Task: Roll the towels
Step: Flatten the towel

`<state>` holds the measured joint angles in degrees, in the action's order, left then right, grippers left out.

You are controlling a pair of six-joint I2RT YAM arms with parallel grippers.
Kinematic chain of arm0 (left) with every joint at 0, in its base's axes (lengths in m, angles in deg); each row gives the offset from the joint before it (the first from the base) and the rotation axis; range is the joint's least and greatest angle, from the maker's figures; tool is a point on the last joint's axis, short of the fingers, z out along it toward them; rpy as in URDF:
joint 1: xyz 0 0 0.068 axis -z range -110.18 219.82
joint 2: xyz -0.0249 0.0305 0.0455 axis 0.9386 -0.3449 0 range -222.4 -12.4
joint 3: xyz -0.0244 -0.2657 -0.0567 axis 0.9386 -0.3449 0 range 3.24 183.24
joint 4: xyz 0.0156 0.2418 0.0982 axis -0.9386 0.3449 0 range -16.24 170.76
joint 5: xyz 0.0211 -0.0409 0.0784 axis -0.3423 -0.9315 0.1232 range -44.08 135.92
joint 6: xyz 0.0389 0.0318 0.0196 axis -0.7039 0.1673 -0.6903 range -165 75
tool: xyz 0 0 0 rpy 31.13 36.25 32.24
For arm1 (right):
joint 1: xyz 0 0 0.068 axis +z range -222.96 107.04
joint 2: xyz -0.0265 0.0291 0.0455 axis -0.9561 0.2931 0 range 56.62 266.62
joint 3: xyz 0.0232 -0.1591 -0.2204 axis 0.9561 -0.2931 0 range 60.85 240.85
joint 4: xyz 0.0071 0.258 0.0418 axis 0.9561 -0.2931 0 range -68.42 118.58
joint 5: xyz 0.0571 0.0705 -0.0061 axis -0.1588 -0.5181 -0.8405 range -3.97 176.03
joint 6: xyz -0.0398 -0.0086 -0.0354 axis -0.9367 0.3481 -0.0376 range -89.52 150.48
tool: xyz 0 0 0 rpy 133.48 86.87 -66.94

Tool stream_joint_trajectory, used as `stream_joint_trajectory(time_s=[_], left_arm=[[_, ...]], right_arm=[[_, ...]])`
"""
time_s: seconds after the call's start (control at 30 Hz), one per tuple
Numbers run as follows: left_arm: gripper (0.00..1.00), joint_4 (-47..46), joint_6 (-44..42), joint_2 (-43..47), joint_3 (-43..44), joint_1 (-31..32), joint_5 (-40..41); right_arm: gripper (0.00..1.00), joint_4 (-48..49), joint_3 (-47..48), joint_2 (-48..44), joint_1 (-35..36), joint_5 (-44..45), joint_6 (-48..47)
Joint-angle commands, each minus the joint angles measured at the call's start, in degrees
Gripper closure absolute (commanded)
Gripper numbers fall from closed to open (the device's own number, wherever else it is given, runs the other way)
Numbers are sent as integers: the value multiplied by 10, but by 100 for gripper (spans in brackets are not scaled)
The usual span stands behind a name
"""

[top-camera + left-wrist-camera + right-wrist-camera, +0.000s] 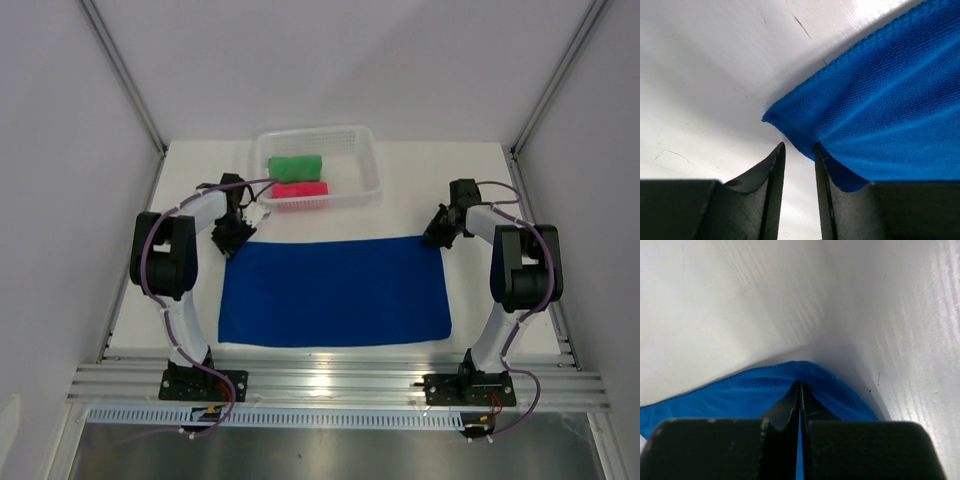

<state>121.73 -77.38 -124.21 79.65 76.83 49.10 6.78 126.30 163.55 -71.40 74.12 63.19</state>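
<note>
Top external: blue towel spread flat

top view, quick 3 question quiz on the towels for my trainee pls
1. True or false: the blue towel is already rolled.
2. Which towels lie in the white basket?
A. the green towel and the pink towel
B. a yellow towel and a grey towel
C. none
3. Short answer: which stands open, the left gripper or the right gripper?

Key:
1. False, it lies spread flat.
2. A
3. The left gripper; the right gripper is shut on the blue towel's corner.
</note>
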Motion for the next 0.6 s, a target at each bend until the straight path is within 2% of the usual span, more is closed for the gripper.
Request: stream_joint_trajectory(time_s=[0.0,0.07,0.17,0.3,0.4,0.5,0.57], left_arm=[[66,10,2,26,-2,-2,-27],[62,23,-1,56,-6,-3,-58],[53,41,-8,93,-2,-5,-103],[51,62,11,108,35,-18,-132],[49,64,35,82,68,-33,-120],[49,84,44,30,109,-35,-87],[49,96,33,12,127,-34,-95]], right_arm=[[100,-2,36,-27,-9,0,-35],[99,-2,45,-40,-9,-9,-53],[91,-11,58,-66,-10,-7,-68],[78,-36,68,-76,-10,40,-90],[63,-71,81,-53,-30,64,-106],[58,-83,87,-25,-32,78,-117],[56,-85,86,-8,-32,73,-128]])
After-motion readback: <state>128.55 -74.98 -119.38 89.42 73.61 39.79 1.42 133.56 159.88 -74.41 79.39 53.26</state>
